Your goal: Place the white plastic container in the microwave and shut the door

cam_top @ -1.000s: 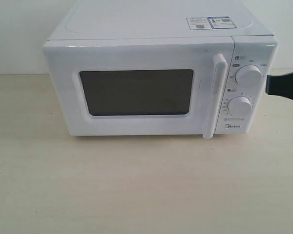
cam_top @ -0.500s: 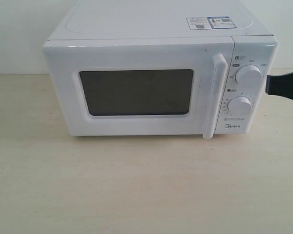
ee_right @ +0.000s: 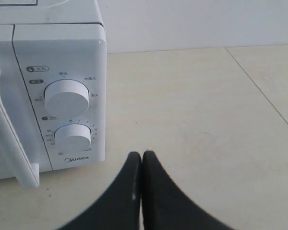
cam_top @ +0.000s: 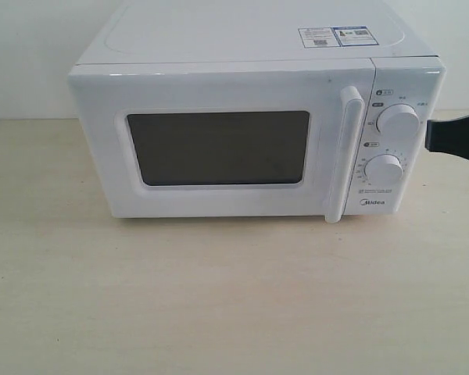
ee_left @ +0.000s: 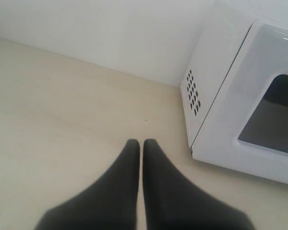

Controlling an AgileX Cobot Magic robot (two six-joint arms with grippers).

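Note:
The white microwave (cam_top: 250, 47) stands at the back of the table with its door (cam_top: 219, 86) closed, dark window and vertical bar handle (cam_top: 345, 156) facing me. The white plastic container is out of view in every frame. My right gripper (ee_right: 142, 154) is shut and empty, over the table beside the microwave's (ee_right: 19, 48) dial panel (ee_right: 62, 96); its black tip (cam_top: 457, 137) shows at the right edge of the exterior view. My left gripper (ee_left: 141, 142) is shut and empty, over bare table off the microwave's (ee_left: 230, 91) vented side; the exterior view does not show it.
A pale wooden table (cam_top: 219, 297) spreads in front of the microwave and a white wall (cam_top: 23, 55) rises behind it. In the right wrist view a thin seam (ee_right: 264, 93) crosses the tabletop. Vent holes (ee_left: 193, 92) dot the microwave's side.

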